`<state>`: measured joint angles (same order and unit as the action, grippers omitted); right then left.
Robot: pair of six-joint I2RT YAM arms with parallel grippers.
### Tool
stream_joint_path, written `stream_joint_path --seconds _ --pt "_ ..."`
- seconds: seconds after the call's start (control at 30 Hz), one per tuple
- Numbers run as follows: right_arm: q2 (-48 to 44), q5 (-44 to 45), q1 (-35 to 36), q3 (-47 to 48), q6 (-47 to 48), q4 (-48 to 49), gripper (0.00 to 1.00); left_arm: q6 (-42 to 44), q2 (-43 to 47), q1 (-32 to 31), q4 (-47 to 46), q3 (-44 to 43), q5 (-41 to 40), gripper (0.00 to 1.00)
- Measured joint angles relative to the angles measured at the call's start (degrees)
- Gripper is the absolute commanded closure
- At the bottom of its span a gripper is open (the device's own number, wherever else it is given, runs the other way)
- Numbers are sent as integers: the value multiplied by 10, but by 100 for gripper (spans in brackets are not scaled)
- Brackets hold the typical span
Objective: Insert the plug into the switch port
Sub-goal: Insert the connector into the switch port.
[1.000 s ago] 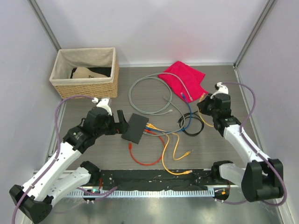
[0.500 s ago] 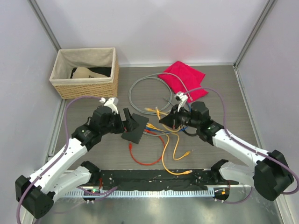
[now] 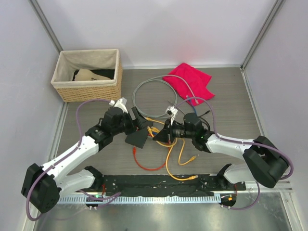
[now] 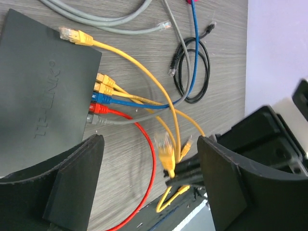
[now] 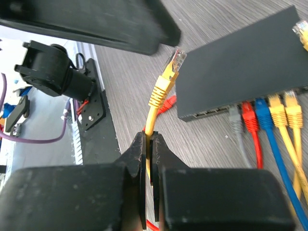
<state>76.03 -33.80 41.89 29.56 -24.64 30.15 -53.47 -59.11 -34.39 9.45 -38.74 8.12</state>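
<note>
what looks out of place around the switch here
A loose yellow plug lies on top of the switch, connected to nothing, while five plugged cables sit in a row along its edge. Nothing looks damaged.

Matt dark plastic switch (image 4: 38, 96); wood-grain table (image 4: 226, 57); woven wicker basket (image 3: 86, 89).

The switch (image 3: 136, 139) lies mid-worktop (image 3: 231, 101), partly under my spread left fingers (image 4: 72, 187), its socket edge facing right with five cables (image 5: 262, 120) plugged in side by side. Just right of that edge and apart from it, the plug (image 5: 173, 61) sticks out beyond my right fingers (image 5: 137, 159), which pinch its cable. Behind the switch, the basket (image 3: 86, 90) sits to the left and the cloth (image 3: 190, 79) to the right.
</note>
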Motion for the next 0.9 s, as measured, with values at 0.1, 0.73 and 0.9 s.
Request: stream_joint_path --seconds 0.1,0.73,0.9 --pt "4 -2 5 0 -3 20 99 -16 -19 -1 -10 0 -1 27" --pt "38 -10 15 0 -5 49 81 -53 -37 -16 -36 7 8 100" --pt "29 26 32 15 37 -5 57 -64 -25 -20 -22 12 -7 100"
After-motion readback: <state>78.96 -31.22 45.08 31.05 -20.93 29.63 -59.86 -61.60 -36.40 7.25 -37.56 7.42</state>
